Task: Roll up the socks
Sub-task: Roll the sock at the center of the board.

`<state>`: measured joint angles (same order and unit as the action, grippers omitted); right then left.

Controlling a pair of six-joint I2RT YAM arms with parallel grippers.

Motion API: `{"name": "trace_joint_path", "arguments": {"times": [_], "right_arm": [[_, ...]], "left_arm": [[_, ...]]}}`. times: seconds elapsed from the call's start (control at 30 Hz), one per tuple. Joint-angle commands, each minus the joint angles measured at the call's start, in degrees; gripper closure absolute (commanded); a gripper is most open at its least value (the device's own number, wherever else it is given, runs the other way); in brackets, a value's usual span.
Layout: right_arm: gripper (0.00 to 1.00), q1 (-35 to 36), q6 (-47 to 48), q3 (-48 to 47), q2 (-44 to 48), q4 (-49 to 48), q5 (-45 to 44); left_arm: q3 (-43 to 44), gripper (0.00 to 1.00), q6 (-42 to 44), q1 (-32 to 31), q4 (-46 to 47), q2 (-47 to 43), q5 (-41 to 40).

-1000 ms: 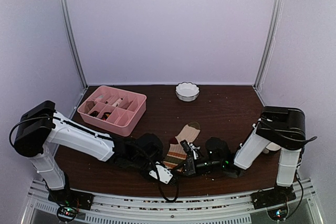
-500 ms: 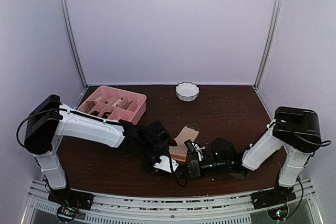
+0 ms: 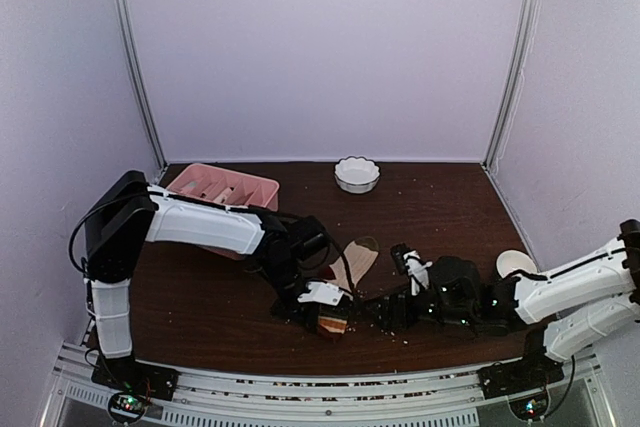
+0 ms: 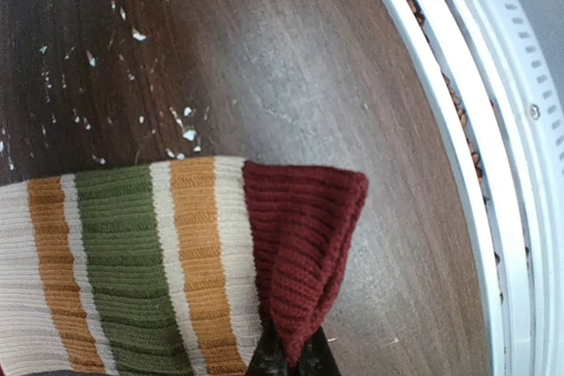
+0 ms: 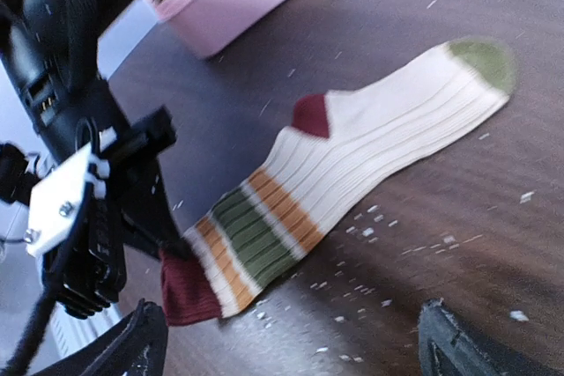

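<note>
One sock [image 5: 379, 134] shows: cream ribbed, with orange and green stripes, a dark red cuff [image 4: 304, 235], a red heel and a green toe. It lies flat on the brown table, running from the toe [image 3: 366, 244] to the cuff at the front. My left gripper [image 4: 291, 360] is shut on the edge of the red cuff, and it also shows in the right wrist view as the left gripper [image 5: 159, 239]. My right gripper [image 5: 295, 350] stands open just right of the cuff, with nothing between its fingers [image 5: 132, 345]. In the top view the right gripper [image 3: 388, 311] sits close beside the left gripper [image 3: 328, 319].
A pink compartment tray [image 3: 240, 187] stands at the back left, partly behind my left arm. A white scalloped bowl [image 3: 357, 174] is at the back centre, and a white cup [image 3: 514, 264] at the right. White crumbs dot the table. The metal front rail [image 4: 476, 173] runs close by.
My right gripper has opened and drawn back to the right. My left arm has swung further right with the cuff pinched, pulling the sock's cuff end toward the front edge.
</note>
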<state>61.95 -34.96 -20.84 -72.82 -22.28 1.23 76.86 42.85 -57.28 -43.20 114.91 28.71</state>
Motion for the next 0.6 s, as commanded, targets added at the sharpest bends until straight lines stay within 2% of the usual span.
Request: {"name": "trace_joint_path", "arguments": {"times": [0.0,0.07,0.1,0.13,0.17,0.27,0.33,0.47,0.57], "right_arm": [[0.0,0.3,0.8,5.8,14.2,5.1,-20.3],[0.0,-0.1,-3.7,12.6,21.3,-2.8,-25.8],[0.0,-0.6,-2.1,14.6,23.4,-5.8,-25.9],[0.0,-0.7,3.0,14.2,24.3,-6.1,-22.0],[0.0,-0.4,6.8,12.2,23.9,-1.9,-21.0],[0.01,3.8,15.3,5.7,17.7,7.7,-20.2],[0.03,6.8,17.5,4.1,13.7,7.8,-20.1],[0.13,9.7,19.4,6.3,5.0,-7.9,-12.3],[0.2,10.8,20.1,3.2,-4.5,-13.5,-8.5]], "left_arm": [[4.3,1.0,-2.6,2.1,-7.1,3.5,8.0],[5.8,1.0,-2.8,2.7,-9.0,5.3,9.3],[6.4,1.0,-2.9,2.8,-9.7,6.0,9.5],[7.0,1.0,-3.1,2.9,-10.3,6.7,9.5],[7.6,1.0,-3.3,3.0,-10.8,7.4,9.6],[9.4,1.0,-4.6,3.3,-12.0,9.2,10.1],[10.8,1.0,-6.2,3.8,-12.7,10.5,10.5],[12.4,1.0,-8.6,5.1,-14.3,12.5,12.8],[13.0,1.0,-10.0,5.6,-14.9,13.6,13.4]]}}
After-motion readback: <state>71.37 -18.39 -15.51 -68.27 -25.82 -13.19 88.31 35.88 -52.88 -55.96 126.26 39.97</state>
